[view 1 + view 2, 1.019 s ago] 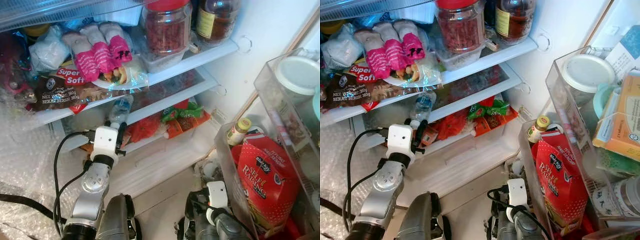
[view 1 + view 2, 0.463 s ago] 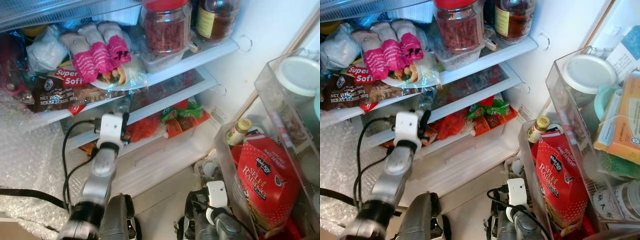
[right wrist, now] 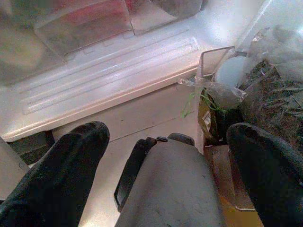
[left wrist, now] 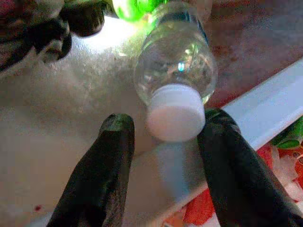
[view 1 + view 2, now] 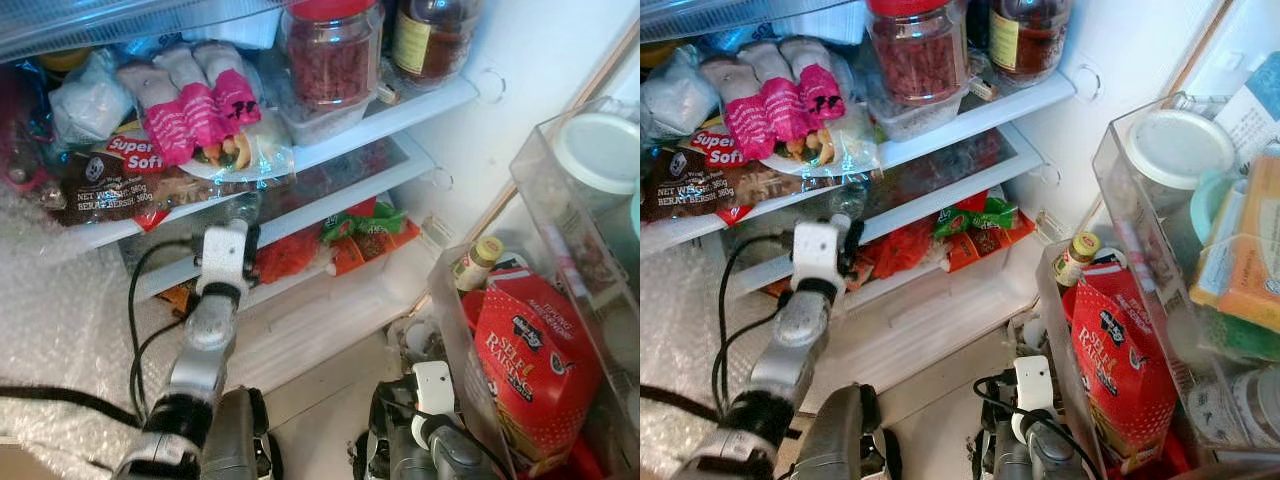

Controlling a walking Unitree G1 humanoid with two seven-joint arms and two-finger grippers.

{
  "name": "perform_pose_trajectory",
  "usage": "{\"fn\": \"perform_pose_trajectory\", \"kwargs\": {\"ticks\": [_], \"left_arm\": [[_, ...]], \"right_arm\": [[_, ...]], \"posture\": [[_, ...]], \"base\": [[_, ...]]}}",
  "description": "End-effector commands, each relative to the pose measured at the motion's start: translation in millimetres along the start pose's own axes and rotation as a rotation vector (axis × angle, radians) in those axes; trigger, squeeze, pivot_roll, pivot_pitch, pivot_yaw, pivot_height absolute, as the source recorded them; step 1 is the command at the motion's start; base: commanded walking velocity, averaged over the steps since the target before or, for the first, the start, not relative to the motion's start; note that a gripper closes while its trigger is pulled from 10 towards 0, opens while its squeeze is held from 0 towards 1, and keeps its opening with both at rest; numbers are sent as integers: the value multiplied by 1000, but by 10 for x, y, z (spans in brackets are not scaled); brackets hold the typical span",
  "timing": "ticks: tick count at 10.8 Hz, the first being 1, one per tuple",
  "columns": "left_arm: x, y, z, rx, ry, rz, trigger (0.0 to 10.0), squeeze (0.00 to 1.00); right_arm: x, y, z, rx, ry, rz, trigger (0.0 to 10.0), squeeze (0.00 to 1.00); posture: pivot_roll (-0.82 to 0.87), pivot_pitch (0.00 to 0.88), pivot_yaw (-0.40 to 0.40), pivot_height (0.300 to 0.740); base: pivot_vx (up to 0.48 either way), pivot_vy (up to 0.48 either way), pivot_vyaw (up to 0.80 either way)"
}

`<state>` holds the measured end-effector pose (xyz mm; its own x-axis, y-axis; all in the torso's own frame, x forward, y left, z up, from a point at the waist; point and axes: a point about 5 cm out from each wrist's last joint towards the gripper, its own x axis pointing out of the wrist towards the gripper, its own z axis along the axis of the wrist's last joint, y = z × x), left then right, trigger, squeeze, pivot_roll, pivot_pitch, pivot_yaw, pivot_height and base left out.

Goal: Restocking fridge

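- My left claw (image 4: 163,142) is spread wide, its fingers (image 4: 111,156) either side of the bottle's cap and gripping nothing.
- The bottle (image 4: 175,71) lies on its side on the glass shelf (image 5: 330,205), centre-left of the head views, cap toward me.
- Risk: it is round and unheld, so a brush from one finger could roll it off the shelf edge.
- My right claw (image 3: 165,156) hangs spread and idle, low in the frame.

fridge interior (image 5: 540,60): white walls | shelves (image 5: 400,110): glass, white-edged | door bins (image 5: 450,300): clear plastic | light: bright
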<state>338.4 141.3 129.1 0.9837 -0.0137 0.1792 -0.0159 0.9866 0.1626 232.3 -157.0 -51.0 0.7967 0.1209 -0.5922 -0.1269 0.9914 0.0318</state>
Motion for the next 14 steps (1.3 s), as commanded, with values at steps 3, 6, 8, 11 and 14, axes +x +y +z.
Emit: {"fn": "perform_pose_trajectory", "kwargs": {"ticks": [3, 6, 8, 11, 14], "left_arm": [[-200, -15, 58, 28, -80, -68, 10000, 1000], [-434, -72, 67, 90, -97, -150, 10000, 0], [-474, -68, 55, 85, -74, -157, 10000, 0], [-473, -78, 86, 95, -75, -171, 10000, 0], [-478, -82, 97, 99, -74, -177, 10000, 0]], "right_arm": [[-179, 30, -491, 45, 191, -4, 10000, 0], [-180, 27, -493, 43, 194, -3, 10000, 0], [-178, 29, -491, 43, 194, -1, 10000, 0], [-176, 30, -489, 43, 194, -3, 10000, 0], [-177, 31, -491, 45, 197, -6, 10000, 0]], "posture": [[-49, 264, -1, 612], [-41, 260, 1, 612], [-42, 252, 1, 612], [-42, 259, 1, 612], [-41, 264, 2, 612]], "base": [[0, 0, 0], [0, 0, 0], [0, 0, 0], [-185, 0, 0], [-291, 0, 0]]}}
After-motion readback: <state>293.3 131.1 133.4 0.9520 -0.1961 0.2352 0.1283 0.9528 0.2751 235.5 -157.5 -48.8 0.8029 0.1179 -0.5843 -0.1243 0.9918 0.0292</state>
